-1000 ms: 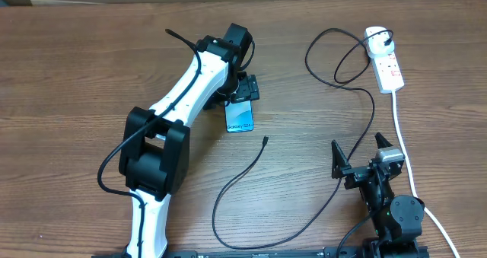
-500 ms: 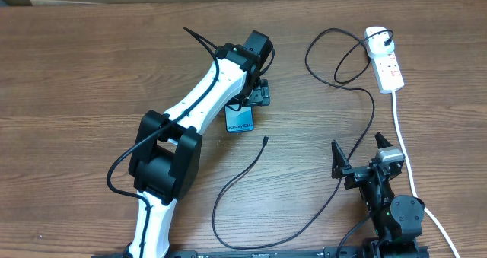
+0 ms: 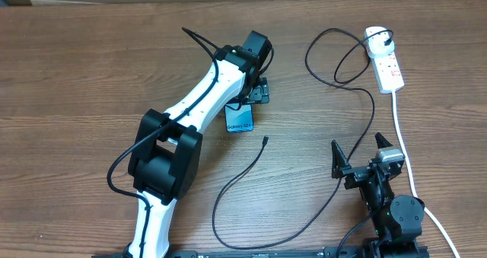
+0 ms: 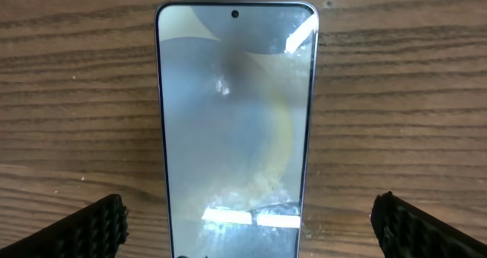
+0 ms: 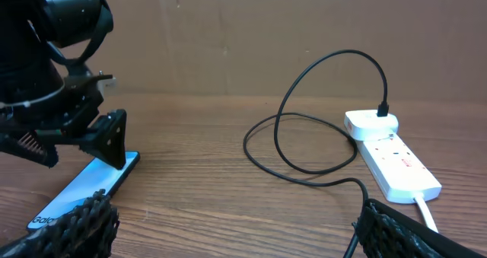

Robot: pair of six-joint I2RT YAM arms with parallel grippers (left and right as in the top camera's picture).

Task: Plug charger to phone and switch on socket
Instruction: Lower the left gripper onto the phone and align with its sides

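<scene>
Left arm (image 3: 199, 104) swung rightward above the phone (image 4: 234, 121); left fingers (image 4: 91, 229) and right fingers (image 5: 80, 224) open.

- phone (image 3: 240, 119) on table (image 3: 76, 75), centre, its far end beneath left gripper (image 3: 259, 90);
- socket (image 3: 386, 60) at far right;
- charger (image 3: 307, 58) plugged into socket, its free tip just right of phone

Ovhd top-down; phone (image 3: 240, 119) in all cams

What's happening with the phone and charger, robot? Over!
Left gripper open over phone; right gripper open, empty. Charger tip loose on table beside phone. Nothing between them.
</scene>
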